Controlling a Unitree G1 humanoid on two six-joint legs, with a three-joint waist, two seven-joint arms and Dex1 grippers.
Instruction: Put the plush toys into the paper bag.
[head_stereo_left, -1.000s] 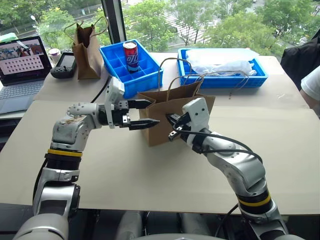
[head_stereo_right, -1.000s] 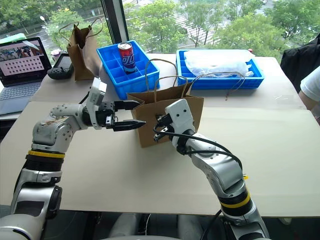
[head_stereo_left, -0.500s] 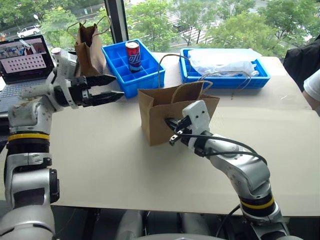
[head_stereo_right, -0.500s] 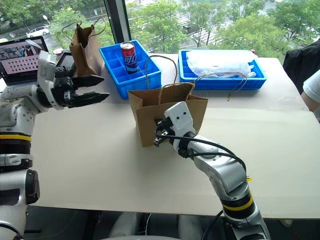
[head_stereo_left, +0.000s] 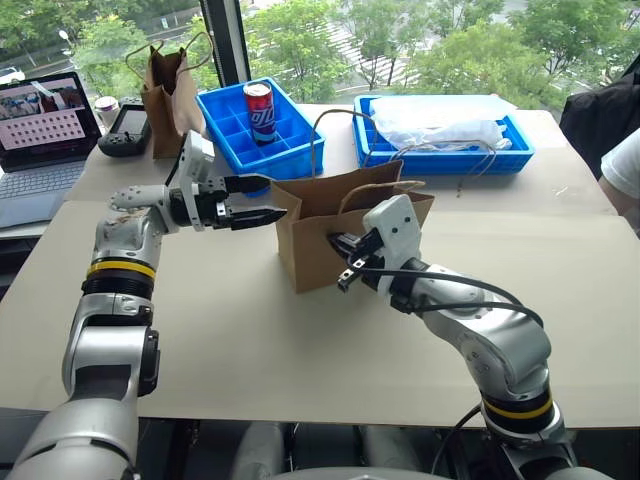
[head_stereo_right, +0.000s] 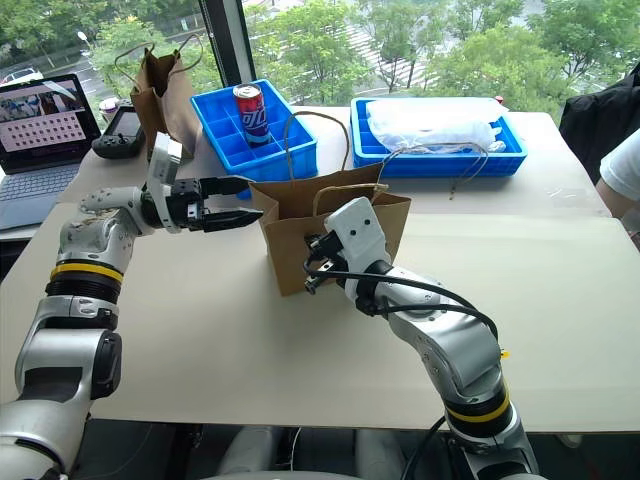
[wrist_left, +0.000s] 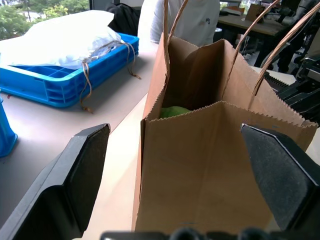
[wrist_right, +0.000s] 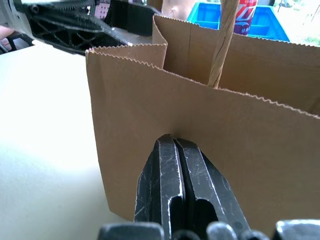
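Left wrist view: paper bag (wrist_left: 210, 165) mouth open

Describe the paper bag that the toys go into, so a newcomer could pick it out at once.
Start at the two blue trays at the table's far side, by the window. Just in front of the gap between them stands the wide light-brown paper bag, open, with thin tan cord handles. The other paper bag, near the laptop, is narrower, taller and darker.

Head pair looks down over table (head_stereo_left: 300, 350); wrists close on paper bag (wrist_left: 210, 165).
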